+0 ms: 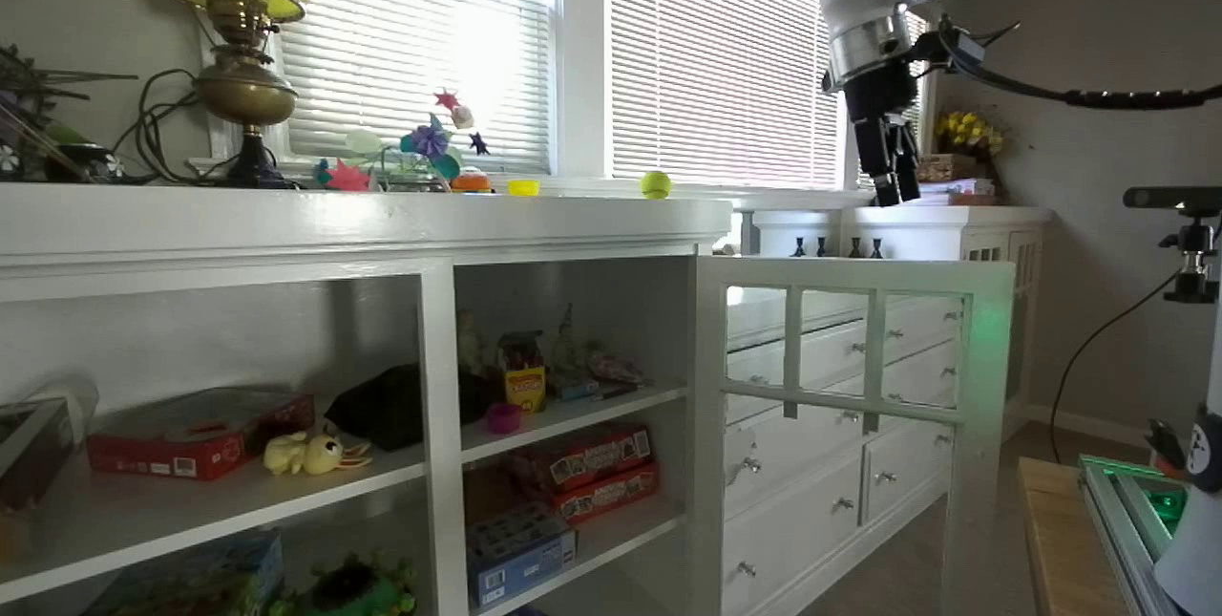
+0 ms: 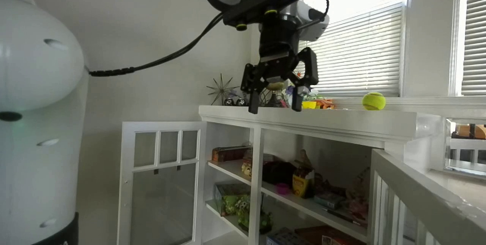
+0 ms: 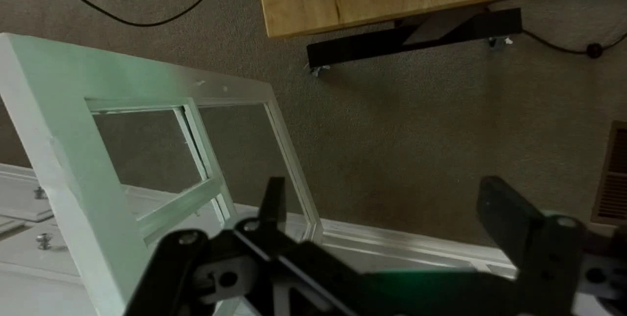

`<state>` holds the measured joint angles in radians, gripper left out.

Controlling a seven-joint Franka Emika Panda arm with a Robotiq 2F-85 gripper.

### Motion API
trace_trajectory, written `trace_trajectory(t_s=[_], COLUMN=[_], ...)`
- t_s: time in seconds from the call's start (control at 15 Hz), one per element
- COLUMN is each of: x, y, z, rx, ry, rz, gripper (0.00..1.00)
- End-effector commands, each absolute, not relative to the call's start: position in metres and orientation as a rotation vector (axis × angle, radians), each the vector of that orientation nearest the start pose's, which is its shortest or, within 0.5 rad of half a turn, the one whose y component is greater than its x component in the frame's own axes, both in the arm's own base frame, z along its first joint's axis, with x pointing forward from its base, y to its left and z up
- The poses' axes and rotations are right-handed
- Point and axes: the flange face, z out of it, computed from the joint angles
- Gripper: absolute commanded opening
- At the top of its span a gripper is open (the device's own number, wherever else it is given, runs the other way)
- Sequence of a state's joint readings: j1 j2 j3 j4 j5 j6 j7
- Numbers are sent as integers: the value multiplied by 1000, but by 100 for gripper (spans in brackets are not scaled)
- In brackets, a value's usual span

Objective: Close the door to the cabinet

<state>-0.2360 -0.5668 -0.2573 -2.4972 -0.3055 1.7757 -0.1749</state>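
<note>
Two open doors [image 2: 165,166], one lamp [image 1: 245,86], one tennis ball [image 2: 373,101].

gripper [image 3: 382,183]: jaws wide apart | cabinet door [image 3: 147,81]: angled over carpet [image 3: 416,125] | pale strip [image 3: 416,242]: too dim to identify

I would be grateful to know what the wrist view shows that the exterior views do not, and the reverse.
Only the wrist view shows the brown floor vent and the long black bar.
Only the exterior views show the tennis ball, the window blinds and the yellow box.
Both share an open cabinet door and the hand, its jaws apart.
</note>
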Motion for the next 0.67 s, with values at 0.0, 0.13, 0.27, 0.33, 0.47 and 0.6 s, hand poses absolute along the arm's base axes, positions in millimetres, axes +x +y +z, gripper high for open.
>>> trace_trajectory(t_s=[0.0,0.13,0.27,0.33,0.47,0.6], x=[282,270,256,250,244,242], y=[-240,-269,-296,-307,-332,-358], z=[442,432,421,416,408,404], rx=[-3177,-3125,-3084,-3066,-3083,-3130], ry=[184,136,57,26,-22,48], rz=[272,277,272,271,237,148], gripper=[100,100,100,100,100,100])
